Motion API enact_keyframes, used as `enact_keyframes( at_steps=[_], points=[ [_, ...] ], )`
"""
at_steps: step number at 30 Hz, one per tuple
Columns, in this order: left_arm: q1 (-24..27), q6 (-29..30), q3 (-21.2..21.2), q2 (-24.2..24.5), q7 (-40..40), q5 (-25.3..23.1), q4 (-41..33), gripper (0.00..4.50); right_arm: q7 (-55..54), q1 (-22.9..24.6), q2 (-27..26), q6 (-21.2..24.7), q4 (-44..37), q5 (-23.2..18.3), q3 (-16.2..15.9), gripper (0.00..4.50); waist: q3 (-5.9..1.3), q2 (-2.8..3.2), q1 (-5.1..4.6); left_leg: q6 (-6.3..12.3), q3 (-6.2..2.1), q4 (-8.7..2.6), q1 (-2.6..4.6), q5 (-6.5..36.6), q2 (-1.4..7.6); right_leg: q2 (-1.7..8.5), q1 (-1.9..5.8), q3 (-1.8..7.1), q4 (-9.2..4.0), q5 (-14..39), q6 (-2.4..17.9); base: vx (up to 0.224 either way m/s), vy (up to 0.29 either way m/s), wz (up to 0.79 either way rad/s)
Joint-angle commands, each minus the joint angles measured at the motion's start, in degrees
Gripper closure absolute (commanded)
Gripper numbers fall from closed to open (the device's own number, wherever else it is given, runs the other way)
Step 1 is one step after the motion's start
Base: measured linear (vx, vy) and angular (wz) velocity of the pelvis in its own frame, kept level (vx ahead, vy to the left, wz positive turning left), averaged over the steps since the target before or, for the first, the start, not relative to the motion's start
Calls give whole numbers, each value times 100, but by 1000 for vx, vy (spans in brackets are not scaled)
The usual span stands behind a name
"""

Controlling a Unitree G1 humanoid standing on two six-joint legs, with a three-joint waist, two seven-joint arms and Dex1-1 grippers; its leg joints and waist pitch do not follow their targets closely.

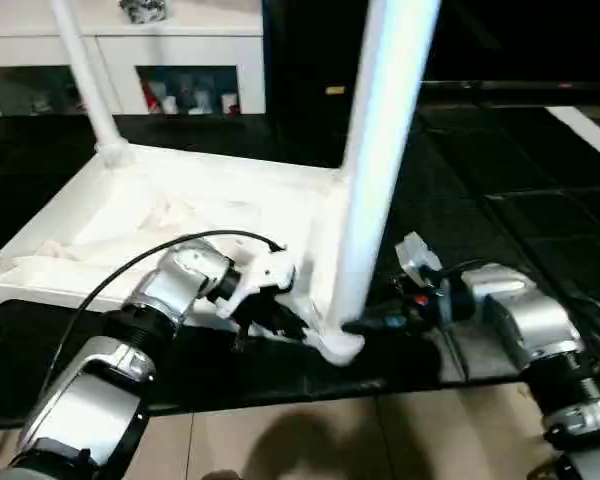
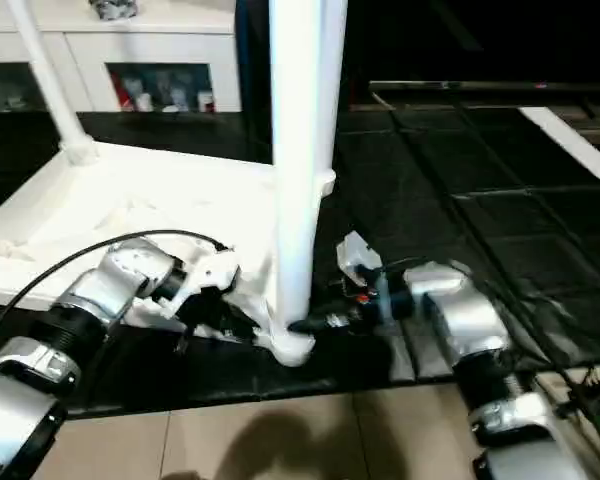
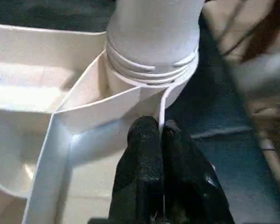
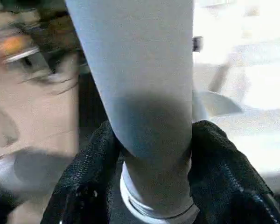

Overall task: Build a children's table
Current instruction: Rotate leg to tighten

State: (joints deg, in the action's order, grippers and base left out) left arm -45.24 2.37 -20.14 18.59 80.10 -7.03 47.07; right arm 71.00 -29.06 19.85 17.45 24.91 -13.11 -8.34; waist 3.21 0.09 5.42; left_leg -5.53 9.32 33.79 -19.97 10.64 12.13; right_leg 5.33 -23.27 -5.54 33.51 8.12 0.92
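Observation:
The children's table lies upside down: its white tabletop (image 1: 160,200) rests ribbed side up on a black surface. One white leg (image 1: 375,150) stands in the near right corner socket (image 1: 342,345). Another leg (image 1: 85,75) rises from the far left corner. My right gripper (image 1: 355,327) is shut on the near leg just above the socket, one black finger (image 4: 91,168) on each side of the tube. My left gripper (image 3: 161,128) is shut on a thin white rib of the tabletop right beside that socket.
A white cabinet (image 1: 180,50) with glass doors stands behind the tabletop. The surface's creased black covering spreads to the right. Beige floor (image 1: 280,440) lies in front of the black surface's near edge. A black cable (image 1: 130,270) arcs over my left forearm.

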Motion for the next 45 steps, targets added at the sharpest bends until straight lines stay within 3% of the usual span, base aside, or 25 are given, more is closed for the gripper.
enact_keyframes(
  at_steps=[1, 5, 7, 8, 11, 13, 16, 18, 22, 27, 28, 31, 38, 39, 41, 45],
  points=[
    [-145, 316, 71, -393, -435, 104, -4, 450, -1058, -33, -329, 212, 93, 248, 82, 255, -365, -48, -28, 91, 19, -415, 13, 1554, 27, 296, 303, 179, -537, 3186, 625, 0, 0, 0],
    [-413, 857, 430, -891, -1598, 213, 272, 450, -2864, -226, -1021, 428, 410, 579, 339, 257, -363, -5, -180, -2, -10, -410, -18, 1613, -5, 277, 287, 125, -570, 3362, 494, 0, 0, 0],
    [-488, 963, 538, -1019, -1935, 245, 340, 450, -3300, -338, -1212, 417, 557, 616, 423, 259, -380, 2, -316, 32, -48, -422, -77, 1644, -16, 270, 340, 88, -584, 3241, 459, 0, 0, 0],
    [-538, 1042, 616, -1107, -2163, 256, 384, 450, -3595, -410, -1338, 411, 646, 637, 478, 259, -380, 12, -338, 47, -63, -425, -74, 1684, -13, 274, 337, 82, -585, 3193, 482, 0, 0, 0],
    [-736, 1259, 936, -1417, -3019, 325, 534, 450, -4552, -739, -1771, 354, 1033, 711, 677, 259, -426, 8, -444, 90, -50, -392, -79, 1551, -37, 258, 320, 118, -530, 2714, 699, 0, 0, 0],
    [-806, 1307, 1074, -1537, -3361, 367, 585, 450, -4838, -882, -1935, 316, 1165, 748, 758, 259, -438, -8, -466, 222, -15, -371, -87, 1287, -42, 241, 334, 149, -485, 2216, 922, 0, 0, 0],
    [-843, 1329, 1158, -1619, -3547, 412, 584, 450, -4870, -1004, -2055, 199, 1287, 732, 786, 259, -493, -28, -431, 428, 9, -337, -125, 774, -31, 245, 370, 183, -372, 1376, 1208, 0, 0, 0],
    [-832, 1334, 1157, -1621, -3530, 410, 562, 450, -4847, -1007, -2074, 172, 1288, 712, 790, 204, -497, -27, -416, 590, 21, -330, -119, 566, -22, 243, 373, 192, -333, 965, 1361, 25, -9, 1],
    [-755, 1231, 1127, -1536, -3415, 298, 555, 450, -4713, -951, -2055, 30, 1282, 723, 748, 168, -520, -4, -382, 842, 20, -307, -108, 149, 1, 250, 390, 202, -235, 210, 1680, 0, 0, 0],
    [-615, 1069, 986, -1336, -3102, 232, 517, 450, -4287, -724, -1860, -42, 992, 624, 742, 137, -503, -9, -335, 900, 37, -304, -102, 253, 11, 256, 386, 208, -249, 299, 1681, 0, 0, 0],
    [-575, 1039, 956, -1271, -2982, 222, 499, 450, -4073, -621, -1755, -8, 851, 571, 722, 105, -492, 1, -299, 880, 44, -312, -86, 378, 19, 253, 381, 214, -264, 418, 1652, 0, 0, 0],
    [-480, 903, 871, -1102, -2588, 220, 441, 450, -3521, -373, -1437, -43, 548, 510, 630, 93, -485, 3, -250, 794, 43, -320, -80, 500, 33, 256, 381, 221, -274, 564, 1583, 0, 0, 0],
    [-356, 413, 570, -710, -1490, 146, 435, 450, -2098, -74, -594, -141, 188, 291, 560, 19, -466, 4, -146, 587, 58, -323, -46, 872, 40, 256, 345, 238, -337, 1062, 1424, 0, 0, 0],
    [-338, 296, 527, -668, -1351, 137, 426, 450, -1893, -51, -488, -150, 138, 260, 524, 13, -470, 3, -116, 599, 68, -319, -22, 875, 46, 244, 327, 248, -318, 924, 1474, 0, 0, 0],
    [-271, 73, 390, -530, -760, 175, 329, 450, -1167, -2, -93, -336, 46, 217, 359, 3, -466, 11, -67, 615, 62, -322, -62, 915, 55, 246, 354, 231, -309, 965, 1462, 0, 0, 0],
    [-240, -200, 183, -380, -276, 99, 287, 450, -325, -32, 250, -331, -24, 81, 209, 3, -457, 10, 14, 571, 74, -316, -52, 1062, 72, 242, 329, 234, -308, 1122, 1445, 0, 0, 0]
  ],
)
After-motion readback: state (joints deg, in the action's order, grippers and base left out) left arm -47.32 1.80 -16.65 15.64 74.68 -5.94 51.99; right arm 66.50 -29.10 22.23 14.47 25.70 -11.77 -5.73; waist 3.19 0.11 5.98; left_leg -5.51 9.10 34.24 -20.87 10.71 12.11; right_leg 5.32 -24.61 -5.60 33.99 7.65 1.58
